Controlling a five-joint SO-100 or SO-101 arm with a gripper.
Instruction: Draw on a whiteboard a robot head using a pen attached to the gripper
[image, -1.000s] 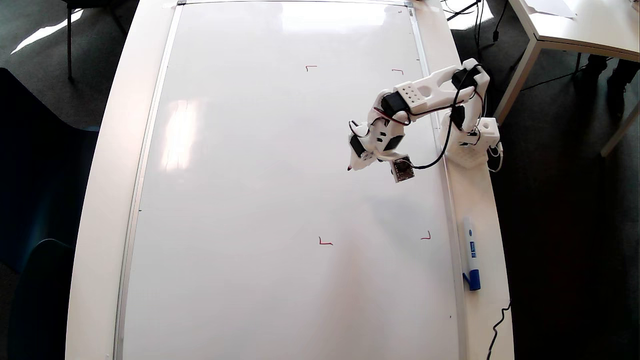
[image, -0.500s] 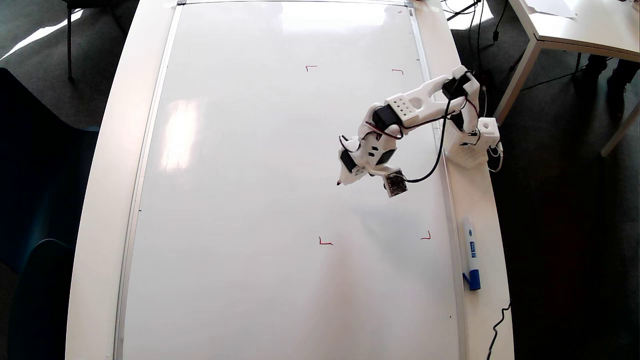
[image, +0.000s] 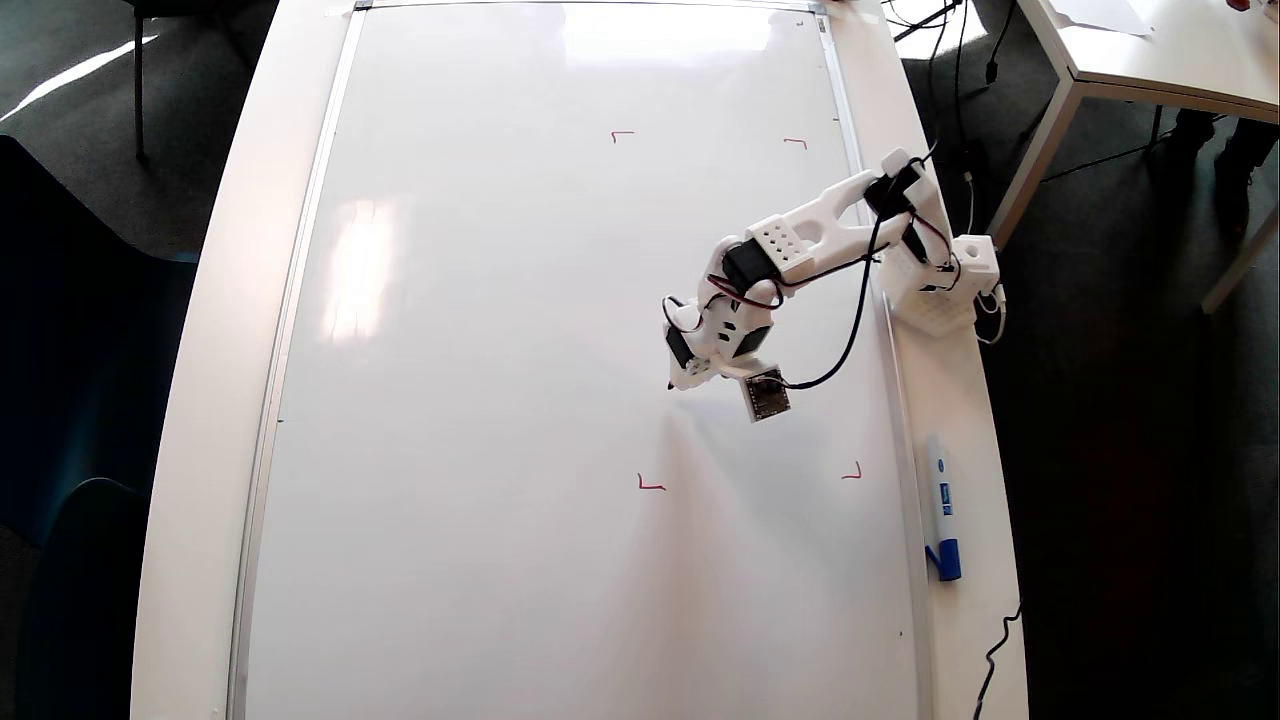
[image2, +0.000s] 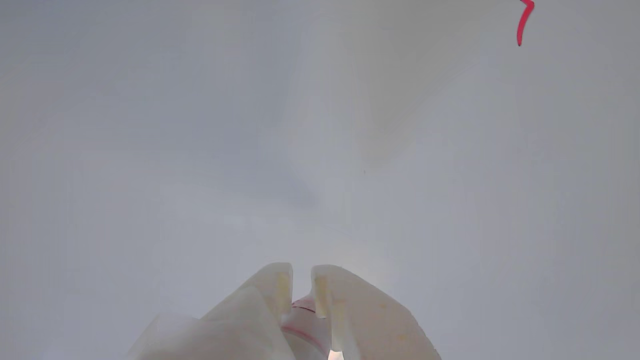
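Observation:
The whiteboard (image: 480, 380) fills most of the overhead view, and its plain surface (image2: 200, 125) fills the wrist view. Only small red corner marks (image: 650, 485) show on it, one of them at the wrist view's top right (image2: 522, 22). No drawn robot head shows in either view. My gripper (image: 680, 380) hangs over the board inside the marked area, above the lower left mark. It is shut on the pen (image2: 302, 306), white with red bands, wedged between the white fingers (image2: 272, 285). The pen's dark tip (image: 669, 386) points down-left. I cannot tell whether it touches the board.
A white marker with a blue cap (image: 942, 505) lies on the white table (image: 960, 400), right of the board's frame. The arm's base (image: 940, 295) stands on that same strip. A black cable (image: 1000, 640) trails at the lower right, and another table (image: 1150, 60) stands at the top right.
The arm has stretched out. The gripper and pen have moved down and left across the board in the overhead view, toward the lower left corner mark. No new line shows.

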